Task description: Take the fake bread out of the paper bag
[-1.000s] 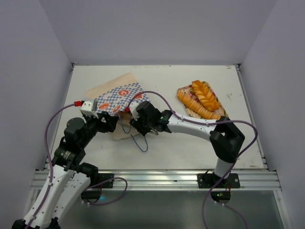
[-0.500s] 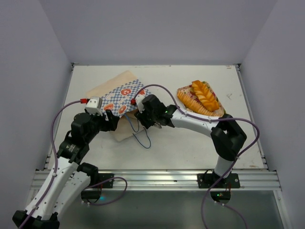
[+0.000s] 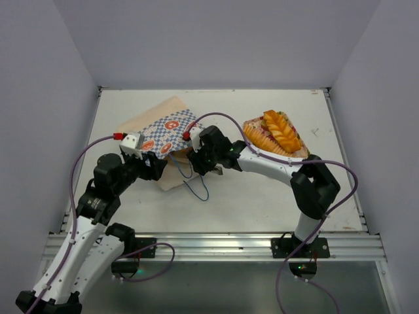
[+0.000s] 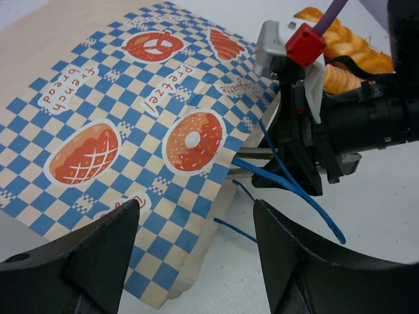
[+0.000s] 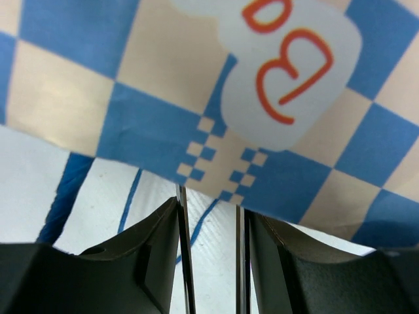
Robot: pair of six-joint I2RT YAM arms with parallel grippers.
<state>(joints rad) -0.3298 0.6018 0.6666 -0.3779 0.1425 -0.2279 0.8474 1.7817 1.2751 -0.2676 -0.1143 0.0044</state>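
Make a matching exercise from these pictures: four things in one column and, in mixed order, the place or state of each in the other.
1. paper bag
2. fake bread
3. blue cord handles
4. left gripper

A. jaws wide open
B. piled on the pink floral tray
C. lying on the table with its mouth open
D. trailing on the table at the bag's mouth

Pairs: 1-C, 2-B, 3-D, 4-A.
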